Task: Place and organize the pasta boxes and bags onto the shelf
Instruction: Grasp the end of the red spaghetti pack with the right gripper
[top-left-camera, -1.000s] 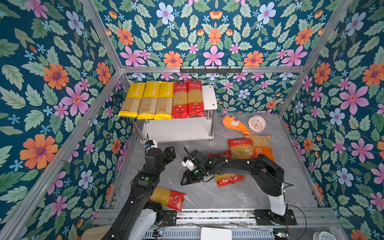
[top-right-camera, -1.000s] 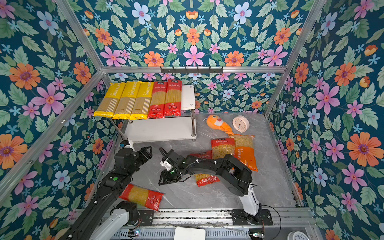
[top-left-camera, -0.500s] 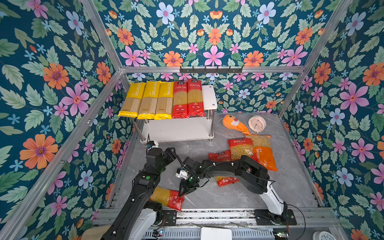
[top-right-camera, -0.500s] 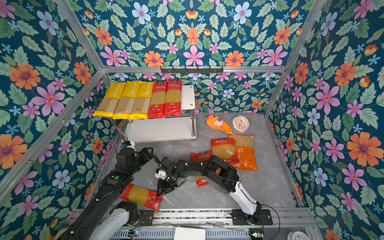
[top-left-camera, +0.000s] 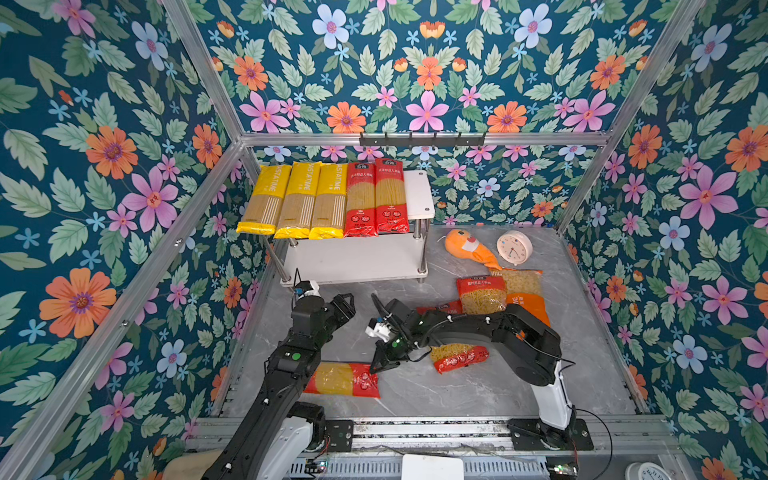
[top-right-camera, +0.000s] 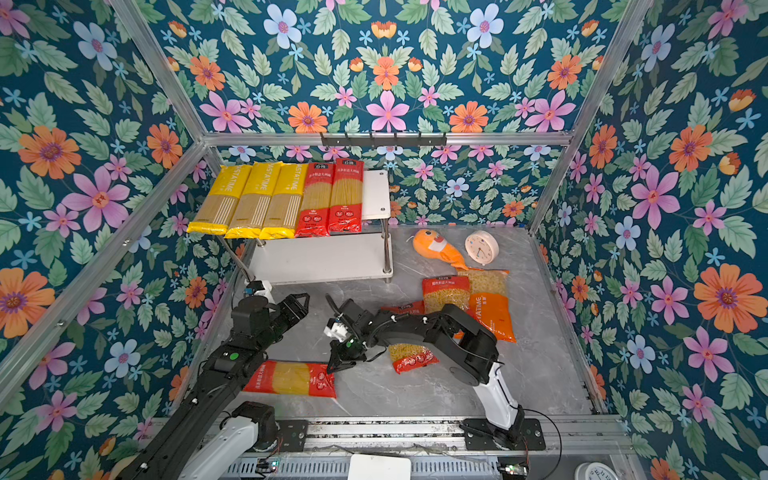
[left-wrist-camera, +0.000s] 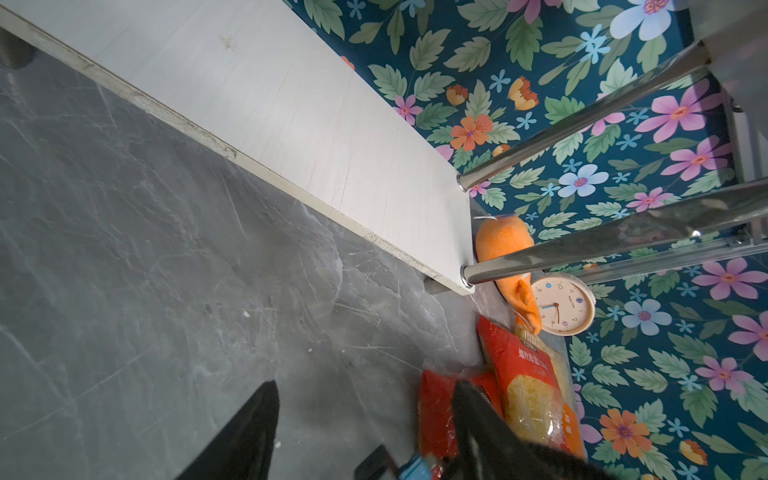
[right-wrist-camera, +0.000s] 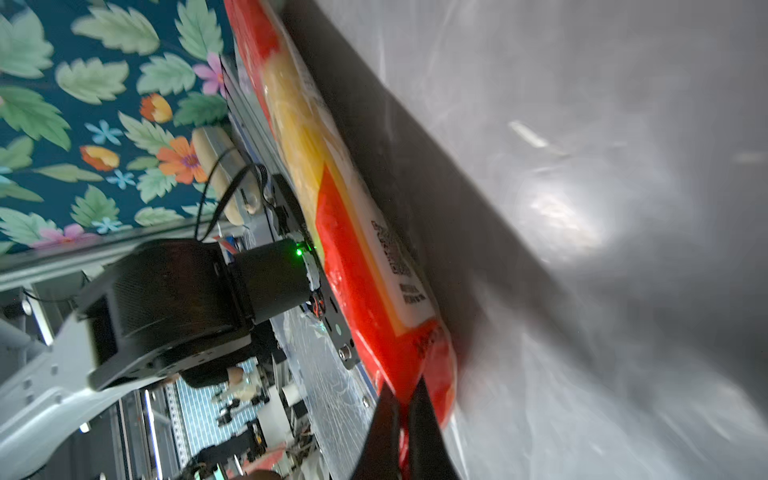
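Pickup in hand: right gripper (right-wrist-camera: 402, 395) is clamped, seemingly on the end seam of the red spaghetti pack (top-left-camera: 345, 379), which lies well before the shelf (top-left-camera: 417, 195); left gripper (left-wrist-camera: 363, 390) is held agape. A lift onto the shelf is required.

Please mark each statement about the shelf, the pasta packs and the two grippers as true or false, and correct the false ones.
1. Three yellow packs and two red packs lie on the top board of the shelf. True.
2. The lower board holds two bags. False: it is bare.
3. The right gripper is shut on the end of the long red pack that lies on the table. True.
4. The left gripper holds a yellow pack. False: it is open and holds nothing.
5. The clock stands on the shelf. False: it is on the table, beside the orange fish toy.
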